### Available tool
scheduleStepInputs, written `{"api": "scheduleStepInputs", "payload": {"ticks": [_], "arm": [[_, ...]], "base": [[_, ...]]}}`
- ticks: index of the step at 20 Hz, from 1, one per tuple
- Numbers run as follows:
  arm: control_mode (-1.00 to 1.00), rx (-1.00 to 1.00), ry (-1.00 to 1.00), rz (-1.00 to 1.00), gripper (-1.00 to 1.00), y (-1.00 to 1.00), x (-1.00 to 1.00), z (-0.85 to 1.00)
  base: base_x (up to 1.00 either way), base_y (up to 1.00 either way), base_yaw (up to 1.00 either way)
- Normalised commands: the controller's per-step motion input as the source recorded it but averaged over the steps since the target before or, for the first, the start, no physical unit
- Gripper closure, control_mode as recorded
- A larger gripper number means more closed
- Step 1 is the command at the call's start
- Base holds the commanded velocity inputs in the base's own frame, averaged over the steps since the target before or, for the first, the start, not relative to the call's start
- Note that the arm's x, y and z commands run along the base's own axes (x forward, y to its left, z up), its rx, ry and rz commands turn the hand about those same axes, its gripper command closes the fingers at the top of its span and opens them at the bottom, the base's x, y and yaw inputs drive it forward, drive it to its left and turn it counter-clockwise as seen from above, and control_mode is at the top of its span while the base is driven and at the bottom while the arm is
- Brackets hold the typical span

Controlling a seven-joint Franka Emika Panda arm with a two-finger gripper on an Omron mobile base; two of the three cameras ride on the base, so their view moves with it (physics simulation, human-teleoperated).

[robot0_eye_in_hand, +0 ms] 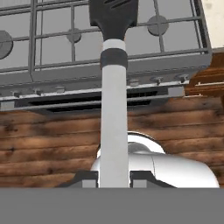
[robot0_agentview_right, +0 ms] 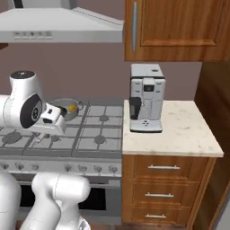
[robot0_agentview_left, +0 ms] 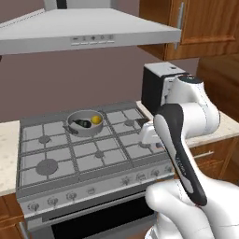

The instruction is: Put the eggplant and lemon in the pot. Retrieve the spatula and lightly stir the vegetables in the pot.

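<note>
The grey pot point(robot0_agentview_left: 85, 126) stands on the stove's back middle burner, with the dark eggplant point(robot0_agentview_left: 83, 123) and the yellow lemon point(robot0_agentview_left: 96, 119) lying inside it. From the right base view the pot point(robot0_agentview_right: 66, 109) and lemon point(robot0_agentview_right: 72, 108) peek out behind my arm. My gripper point(robot0_eye_in_hand: 114, 181) is shut on the spatula point(robot0_eye_in_hand: 113, 122). Its grey handle runs up from between my fingers to the black blade point(robot0_eye_in_hand: 113, 15), which hangs over the stove's front burners. My hand hovers above the stove's right side, to the right of the pot and nearer the front.
The gas stove point(robot0_agentview_left: 70, 154) has raised grates and front knobs, with an oven door below. A coffee machine point(robot0_agentview_right: 146, 99) stands on the right counter point(robot0_agentview_right: 179, 130) beside the stove. A range hood point(robot0_agentview_left: 88, 32) hangs overhead. Wooden drawers point(robot0_agentview_right: 164, 179) sit under the counter.
</note>
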Motion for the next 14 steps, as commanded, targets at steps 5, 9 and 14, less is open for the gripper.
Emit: {"api": "scheduleStepInputs", "payload": {"ticks": [5, 9, 14], "arm": [[1.0, 0.0, 0.0, 0.0, 1.0, 0.0, 0.0, 0.0], [1.0, 0.0, 0.0, 0.0, 1.0, 0.0, 0.0, 0.0], [1.0, 0.0, 0.0, 0.0, 1.0, 0.0, 0.0, 0.0]], "base": [[0.86, 0.68, 0.02], [0.84, 0.1, 0.0], [0.1, 0.02, 0.0]]}}
